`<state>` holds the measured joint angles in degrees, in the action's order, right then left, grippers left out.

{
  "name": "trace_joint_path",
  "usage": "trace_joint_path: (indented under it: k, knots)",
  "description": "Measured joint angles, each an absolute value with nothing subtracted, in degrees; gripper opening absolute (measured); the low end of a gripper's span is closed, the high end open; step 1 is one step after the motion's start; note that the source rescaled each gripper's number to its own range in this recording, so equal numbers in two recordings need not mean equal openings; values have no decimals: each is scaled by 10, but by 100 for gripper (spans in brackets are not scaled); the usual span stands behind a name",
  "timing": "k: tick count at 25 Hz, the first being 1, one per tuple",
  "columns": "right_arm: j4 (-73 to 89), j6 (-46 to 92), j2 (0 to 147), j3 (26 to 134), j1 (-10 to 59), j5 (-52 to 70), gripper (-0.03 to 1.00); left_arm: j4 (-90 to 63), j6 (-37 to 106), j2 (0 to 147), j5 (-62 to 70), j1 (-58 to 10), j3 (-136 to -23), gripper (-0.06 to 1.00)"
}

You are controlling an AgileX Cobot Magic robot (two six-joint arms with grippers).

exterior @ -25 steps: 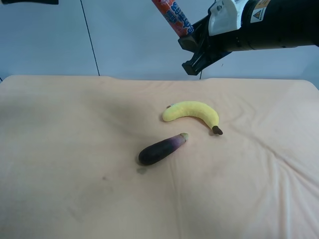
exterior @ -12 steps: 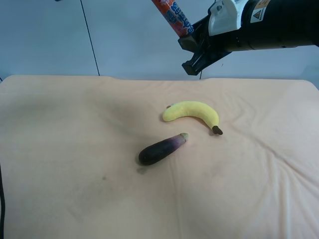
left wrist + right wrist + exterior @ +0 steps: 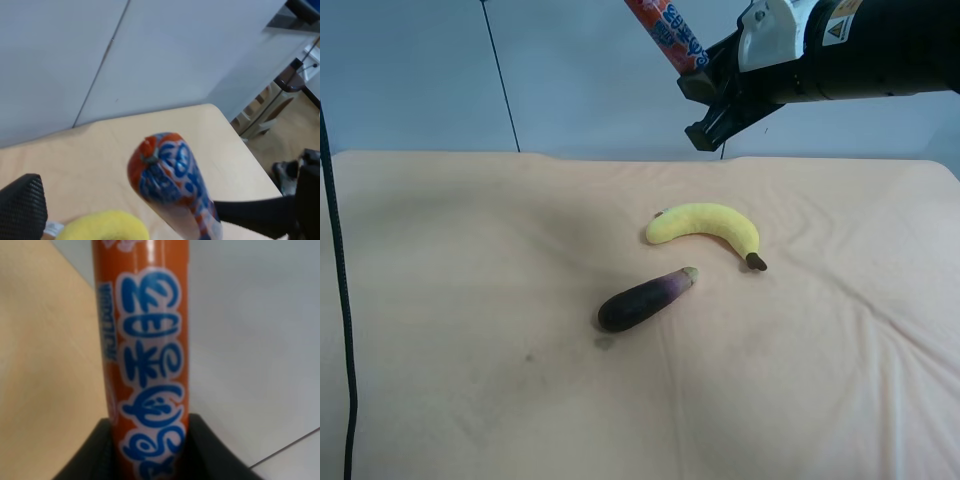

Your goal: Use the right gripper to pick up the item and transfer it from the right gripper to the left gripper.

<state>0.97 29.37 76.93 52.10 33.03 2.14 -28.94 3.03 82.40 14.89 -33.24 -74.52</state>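
**Asker:** Which step of the task is in hand?

**Describer:** It looks like the handover. The item (image 3: pixel 665 30), a slim red wrapped stick with blue and white print, is off the tabletop (image 3: pixel 470 300), which is draped in peach cloth. It hangs in the air high above the plush yellow banana (image 3: pixel 705 222). So the pickup reads as done and the transfer as not yet made.

**Asker:** Who has the item?

**Describer:** The right pincer (image 3: pixel 703 95), a black two-finger claw on a black arm with a white housing. Its jaws are pressed onto the lower end of the stick. In the right wrist view the stick (image 3: pixel 147 365) rises straight out between the two black fingers. Its free end slants up and away from the banana, out of the top of the exterior high view.

**Asker:** And the left pincer?

**Describer:** The left pincer (image 3: pixel 162 205) is spread wide and pinches nothing. Its wrist view shows one black mesh-faced finger (image 3: pixel 20 207) at the edge. The stick's crimped end (image 3: pixel 172 185) points at the camera, close, above the banana (image 3: pixel 102 227). I cannot tell whether the end is already between the jaws.

**Asker:** What does the next move call for?

**Describer:** I judge that the left pincer must straddle the free end and close firmly. Only then should the right one let go. A dark purple eggplant (image 3: pixel 642 300) lies near the banana, not touching it, and is not involved.
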Motion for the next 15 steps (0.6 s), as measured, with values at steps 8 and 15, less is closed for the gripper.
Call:
trace_joint_path:
  k: [8, 15]
  knots:
    - [10, 294, 769, 521, 330, 21, 0, -302, 30, 850, 113, -332, -745, 100]
    - [10, 294, 769, 521, 330, 21, 0, -303, 30, 852, 88, -332, -745, 100]
